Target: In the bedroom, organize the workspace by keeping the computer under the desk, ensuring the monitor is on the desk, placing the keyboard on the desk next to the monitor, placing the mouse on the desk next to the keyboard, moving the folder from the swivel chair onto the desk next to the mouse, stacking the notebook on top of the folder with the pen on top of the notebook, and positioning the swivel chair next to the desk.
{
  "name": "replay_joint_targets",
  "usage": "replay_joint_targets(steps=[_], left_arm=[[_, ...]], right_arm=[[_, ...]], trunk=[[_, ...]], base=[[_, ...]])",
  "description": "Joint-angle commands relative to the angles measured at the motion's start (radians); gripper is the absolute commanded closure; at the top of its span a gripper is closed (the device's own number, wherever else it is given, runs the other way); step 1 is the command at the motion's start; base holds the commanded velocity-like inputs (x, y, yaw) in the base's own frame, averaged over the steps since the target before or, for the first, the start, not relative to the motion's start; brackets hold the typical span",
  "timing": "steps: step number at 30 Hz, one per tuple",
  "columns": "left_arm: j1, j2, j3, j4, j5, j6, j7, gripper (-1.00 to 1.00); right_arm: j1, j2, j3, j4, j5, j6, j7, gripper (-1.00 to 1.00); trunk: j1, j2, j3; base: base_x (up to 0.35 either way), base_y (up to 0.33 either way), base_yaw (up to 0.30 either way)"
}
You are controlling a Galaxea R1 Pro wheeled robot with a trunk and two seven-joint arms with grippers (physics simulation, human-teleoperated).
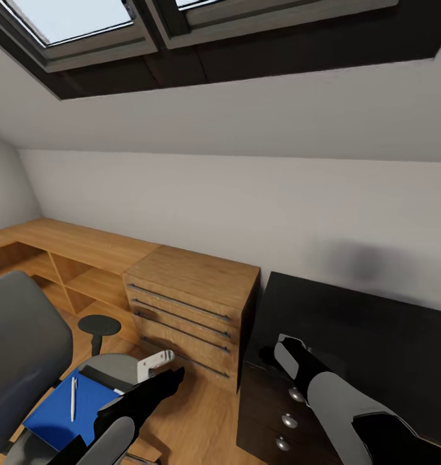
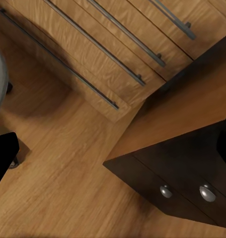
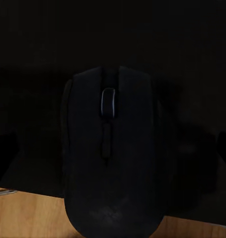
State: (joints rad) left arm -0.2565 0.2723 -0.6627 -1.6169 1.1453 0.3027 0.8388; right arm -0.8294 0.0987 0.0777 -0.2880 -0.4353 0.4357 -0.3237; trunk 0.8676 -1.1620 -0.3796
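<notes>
1. The right end effector (image 1: 279, 349) hangs at the near corner of the black counter (image 1: 375, 336); its wrist camera shows the dark mouse (image 3: 110, 158) between widely parted fingers, lying at the counter's edge above wood floor; whether they touch it cannot be told.
2. The left end effector (image 1: 159, 363) hovers by the swivel chair (image 1: 20, 349); its grip is unreadable.
3. On the seat lie the blue folder (image 1: 59, 413), the dark notebook (image 1: 104, 373) and the pen (image 1: 73, 398).
4. A light-wood drawer chest (image 1: 188, 310) stands between chair and counter, under skylights (image 1: 84, 26).
</notes>
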Motion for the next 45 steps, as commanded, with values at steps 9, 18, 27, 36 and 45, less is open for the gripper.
replay_joint_targets(steps=[9, 18, 27, 36, 45], left_arm=[[-0.001, 0.001, -0.001, -0.001, 0.004, 0.003, 0.006, -1.00], [-0.001, 0.001, -0.001, -0.001, 0.004, 0.003, 0.006, -1.00], [-0.001, 0.001, -0.001, -0.001, 0.004, 0.003, 0.006, -1.00], [-0.001, 0.001, -0.022, -0.001, 0.004, 0.003, 0.006, -1.00], [-0.001, 0.002, -0.026, -0.001, 0.004, 0.003, 0.006, -1.00]], right_arm=[[0.000, -0.001, 0.008, -0.002, -0.008, 0.004, -0.008, -1.00], [0.000, -0.001, 0.008, -0.002, -0.008, 0.003, -0.008, -1.00], [0.000, -0.001, 0.008, -0.003, -0.007, 0.003, -0.008, 1.00], [0.000, -0.001, 0.008, -0.003, -0.007, 0.003, -0.008, 1.00], [0.000, -0.001, 0.008, -0.003, -0.007, 0.003, -0.008, 1.00]], trunk=[[0.019, -0.036, -0.017], [0.019, -0.036, -0.017], [0.019, -0.036, -0.017], [0.019, -0.036, -0.017], [0.019, -0.036, -0.017]], base=[[0.000, 0.000, 0.000], [0.000, 0.000, 0.000], [0.000, 0.000, 0.000], [0.000, 0.000, 0.000], [0.000, 0.000, 0.000]])
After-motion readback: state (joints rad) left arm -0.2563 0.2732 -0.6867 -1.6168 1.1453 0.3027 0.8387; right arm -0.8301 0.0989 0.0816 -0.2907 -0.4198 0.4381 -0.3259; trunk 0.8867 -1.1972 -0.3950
